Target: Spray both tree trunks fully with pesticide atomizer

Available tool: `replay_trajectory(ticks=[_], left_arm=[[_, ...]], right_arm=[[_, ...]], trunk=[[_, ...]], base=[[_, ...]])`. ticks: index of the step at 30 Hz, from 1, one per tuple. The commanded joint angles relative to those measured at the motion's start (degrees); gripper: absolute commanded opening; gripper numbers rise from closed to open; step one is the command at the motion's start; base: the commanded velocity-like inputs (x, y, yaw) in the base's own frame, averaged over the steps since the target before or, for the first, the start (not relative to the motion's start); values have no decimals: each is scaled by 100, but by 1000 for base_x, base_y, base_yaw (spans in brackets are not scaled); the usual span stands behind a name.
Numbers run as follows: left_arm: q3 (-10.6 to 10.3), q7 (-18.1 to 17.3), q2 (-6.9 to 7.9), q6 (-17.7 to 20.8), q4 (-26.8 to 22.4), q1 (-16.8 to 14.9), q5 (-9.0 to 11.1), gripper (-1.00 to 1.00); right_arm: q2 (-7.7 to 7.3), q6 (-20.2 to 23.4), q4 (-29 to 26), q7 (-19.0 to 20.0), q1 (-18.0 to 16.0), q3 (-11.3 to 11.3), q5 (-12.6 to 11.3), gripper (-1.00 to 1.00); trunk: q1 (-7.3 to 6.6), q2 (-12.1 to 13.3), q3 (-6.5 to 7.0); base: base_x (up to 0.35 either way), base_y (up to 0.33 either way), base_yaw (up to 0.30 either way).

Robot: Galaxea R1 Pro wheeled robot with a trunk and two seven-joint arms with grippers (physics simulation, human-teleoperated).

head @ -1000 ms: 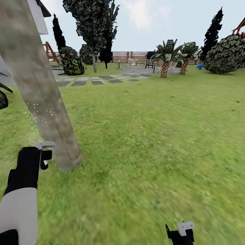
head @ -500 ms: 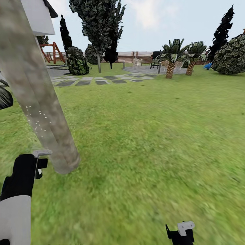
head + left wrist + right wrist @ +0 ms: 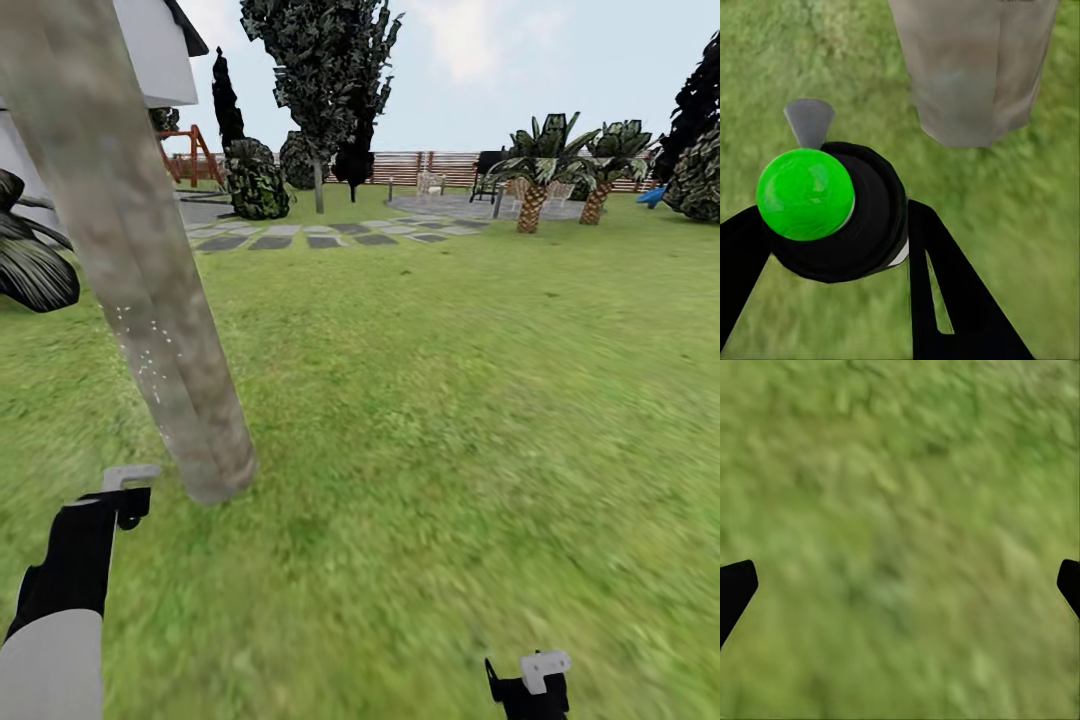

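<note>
While the left gripper (image 3: 832, 225) clasped the pesticide atomizer (image 3: 832, 214) beside the tree trunk (image 3: 140, 270) on the lawn (image 3: 450, 400), the right gripper (image 3: 900, 585) hung spread wide.

Tree trunk (image 3: 150, 300) stands left on the lawn (image 3: 450, 420).

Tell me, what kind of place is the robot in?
It looks like a big garden or backyard. There is a wide green lawn, a pale tree trunk close by, and a brown wooden fence far at the back.
</note>
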Motion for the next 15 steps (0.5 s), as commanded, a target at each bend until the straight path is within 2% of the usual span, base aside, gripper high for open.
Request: replay_trajectory(ticks=[1,3,9,12,15], left_arm=[[9,-3,-2,-28,74,14,2,-100],[32,-2,-3,-51,308,25,-1,-100],[236,-8,6,-63,363,28,-2,-100],[245,-4,-8,-78,368,33,1,-100],[241,-4,-162,-107,371,37,-1,-100]], right_arm=[[-4,0,0,0,0,0,-1,100],[-9,-1,0,0,0,0,-2,100],[-3,1,0,8,0,0,-1,100],[8,1,0,8,0,0,-1,100],[15,-1,0,8,0,0,4,100]], trunk=[[0,0,0],[0,0,0],[0,0,0],[0,0,0],[0,0,0]], base=[[300,0,1],[317,0,0],[288,-111,5],[111,-243,166],[10,-270,268]])
